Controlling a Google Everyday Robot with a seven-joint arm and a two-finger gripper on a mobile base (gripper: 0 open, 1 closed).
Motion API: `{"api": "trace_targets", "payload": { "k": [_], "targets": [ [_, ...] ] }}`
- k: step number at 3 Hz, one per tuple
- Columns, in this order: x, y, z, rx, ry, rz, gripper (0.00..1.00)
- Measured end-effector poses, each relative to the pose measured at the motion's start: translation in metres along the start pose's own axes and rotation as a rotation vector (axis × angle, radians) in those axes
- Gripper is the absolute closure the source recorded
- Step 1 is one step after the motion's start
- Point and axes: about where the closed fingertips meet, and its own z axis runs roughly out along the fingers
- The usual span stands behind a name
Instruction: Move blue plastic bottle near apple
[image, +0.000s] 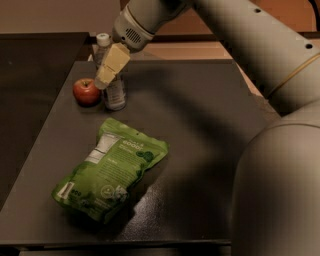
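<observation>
The blue plastic bottle (116, 94) stands upright on the dark table (210, 130) at its far left, white cap up. The red apple (86, 91) sits just left of it, almost touching its base. My gripper (108, 74) reaches down from the upper right and sits at the bottle's upper half, covering part of its label. The bottle's base rests on the table.
A large green snack pouch (112, 167) lies flat in the middle-left of the table, in front of the bottle and apple. My arm (260, 55) spans the upper right. The table's left edge runs close to the apple.
</observation>
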Motion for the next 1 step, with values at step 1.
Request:
{"api": "trace_targets", "payload": {
  "k": [1],
  "targets": [
    [0.0, 0.0, 0.0001, 0.0, 0.0, 0.0, 0.0]
  ]
}}
